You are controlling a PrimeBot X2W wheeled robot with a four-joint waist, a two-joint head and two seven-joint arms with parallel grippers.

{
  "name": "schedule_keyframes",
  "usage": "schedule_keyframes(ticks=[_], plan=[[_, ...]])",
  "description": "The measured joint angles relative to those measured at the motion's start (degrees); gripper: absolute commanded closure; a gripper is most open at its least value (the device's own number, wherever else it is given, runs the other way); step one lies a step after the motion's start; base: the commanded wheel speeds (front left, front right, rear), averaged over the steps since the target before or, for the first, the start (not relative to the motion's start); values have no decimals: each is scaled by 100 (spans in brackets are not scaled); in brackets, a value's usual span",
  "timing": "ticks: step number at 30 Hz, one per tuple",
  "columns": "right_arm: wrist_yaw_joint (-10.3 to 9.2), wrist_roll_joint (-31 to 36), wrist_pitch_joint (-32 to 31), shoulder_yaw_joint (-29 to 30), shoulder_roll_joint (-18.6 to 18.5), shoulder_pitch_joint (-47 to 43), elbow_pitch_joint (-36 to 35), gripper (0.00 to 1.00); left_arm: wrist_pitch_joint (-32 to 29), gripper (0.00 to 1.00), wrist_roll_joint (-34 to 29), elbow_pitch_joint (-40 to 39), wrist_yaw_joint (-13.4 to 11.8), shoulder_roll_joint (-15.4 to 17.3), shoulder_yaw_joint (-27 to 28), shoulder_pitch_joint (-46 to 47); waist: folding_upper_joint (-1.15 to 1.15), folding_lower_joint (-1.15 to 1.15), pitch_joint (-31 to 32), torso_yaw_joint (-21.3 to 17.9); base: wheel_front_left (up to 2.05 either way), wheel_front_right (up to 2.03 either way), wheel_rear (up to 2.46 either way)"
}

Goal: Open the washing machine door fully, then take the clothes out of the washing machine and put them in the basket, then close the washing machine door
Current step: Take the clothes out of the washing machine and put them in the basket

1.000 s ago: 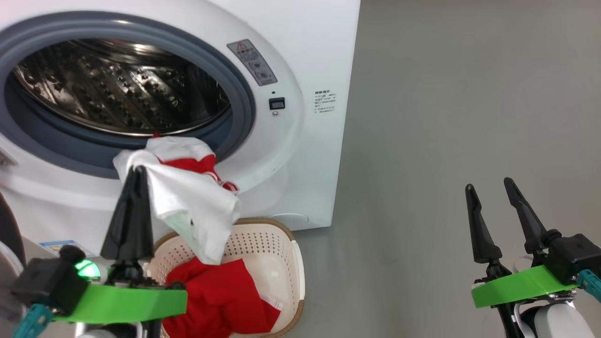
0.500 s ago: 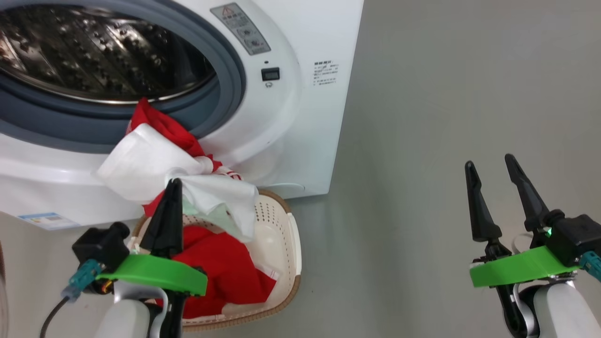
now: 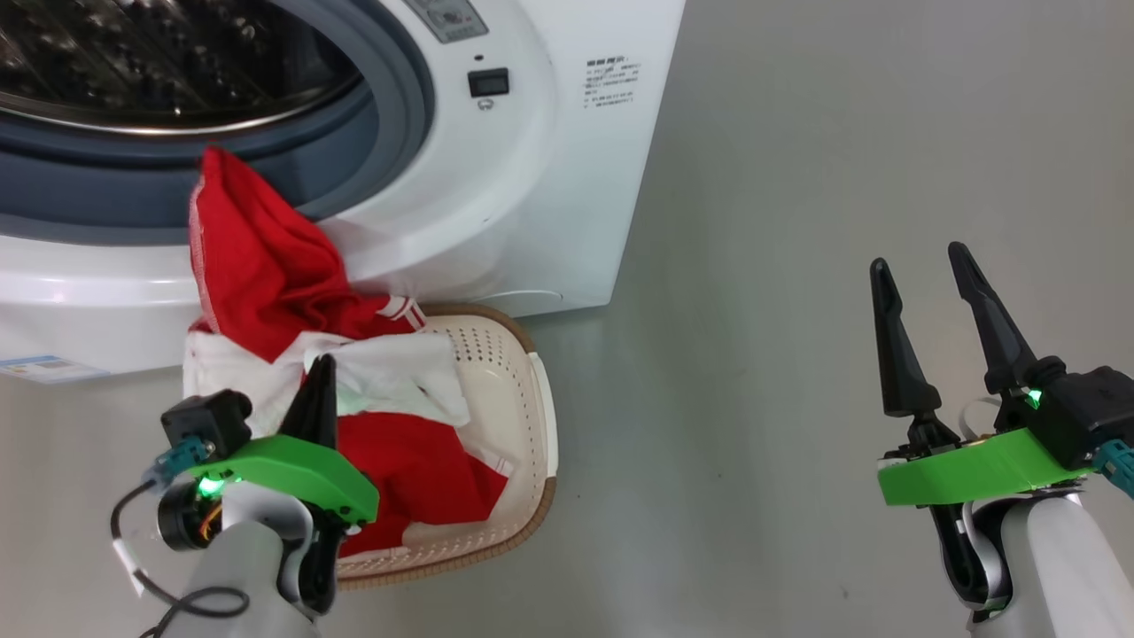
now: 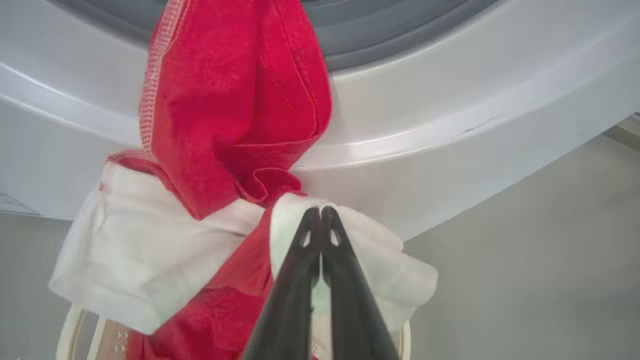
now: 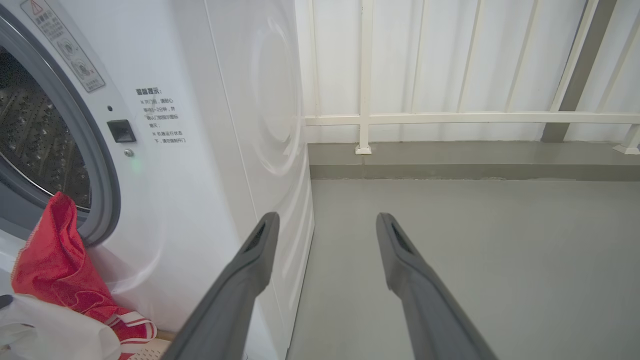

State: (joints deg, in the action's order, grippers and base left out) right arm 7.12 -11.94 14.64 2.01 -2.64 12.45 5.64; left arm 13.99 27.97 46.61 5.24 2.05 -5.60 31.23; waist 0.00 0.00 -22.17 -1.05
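Observation:
The washing machine [image 3: 532,177] stands with its drum [image 3: 159,62] exposed; its door is out of view. A red piece of the clothes [image 3: 257,257] trails from the grey ring down to the basket [image 3: 532,416] on the floor below. My left gripper [image 3: 321,365] is shut on the white piece [image 3: 399,381] just above the basket, where more red cloth [image 3: 416,478] lies. The left wrist view has the closed fingertips [image 4: 311,225] pinching white fabric [image 4: 370,260] under the red piece [image 4: 235,100]. My right gripper [image 3: 917,259] hangs open and empty over bare floor, far to the right.
Grey floor [image 3: 797,266] spreads to the right of the machine. A white railing and panelled wall [image 5: 450,117] run behind it. The machine's side panel [image 5: 270,125] lies close to the left of my right gripper [image 5: 327,220].
The head camera has tilted down. My left gripper has drawn the clothes off the drum lip, down and toward the basket, and the red piece now hangs stretched out. The right gripper has sunk a little and shifted sideways, still open.

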Motion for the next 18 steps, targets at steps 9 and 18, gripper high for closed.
schedule_keyframes(ticks=[9, 18], plan=[[0, -1, 0, -96, -2, 159, -1, 0, -66, 100, 269, 1649, 135, -40, -177, 635, 0, 0, -268, -129, 0, 0, 0], [0, -11, 0, -182, -3, 283, -9, 0, -388, 100, 467, 2520, 143, -67, -468, 1102, 0, 0, -509, -258, 0, 0, 0]])
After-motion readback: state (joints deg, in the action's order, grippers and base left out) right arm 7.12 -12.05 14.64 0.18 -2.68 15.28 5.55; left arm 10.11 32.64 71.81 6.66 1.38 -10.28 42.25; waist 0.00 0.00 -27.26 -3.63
